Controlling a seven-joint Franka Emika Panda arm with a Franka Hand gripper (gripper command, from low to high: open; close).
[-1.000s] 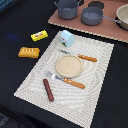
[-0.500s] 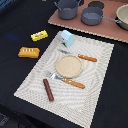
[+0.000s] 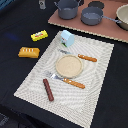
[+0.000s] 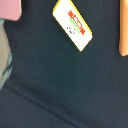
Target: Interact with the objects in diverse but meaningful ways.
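A yellow flat packet (image 3: 39, 35) with red-green marks lies on the dark table beyond the placemat's corner; the wrist view looks straight down on the yellow packet (image 4: 72, 25). An orange ridged bread loaf (image 3: 28, 52) rests just nearer, and its edge (image 4: 124, 30) shows at the wrist frame's border. The light-blue carton (image 3: 66, 38) sits on the mat's far corner, out of the wrist view. A dark brown sausage (image 3: 48, 89) sits on the mat's near side. No gripper fingers show in either view.
A striped placemat (image 3: 95, 100) carries a tan plate (image 3: 68, 65), an orange-handled knife (image 3: 86, 58) and fork (image 3: 68, 80). Grey pots (image 3: 67, 8) (image 3: 92, 16) stand on a pinkish board (image 3: 75, 24) at the back, whose corner (image 4: 10, 7) appears in the wrist view.
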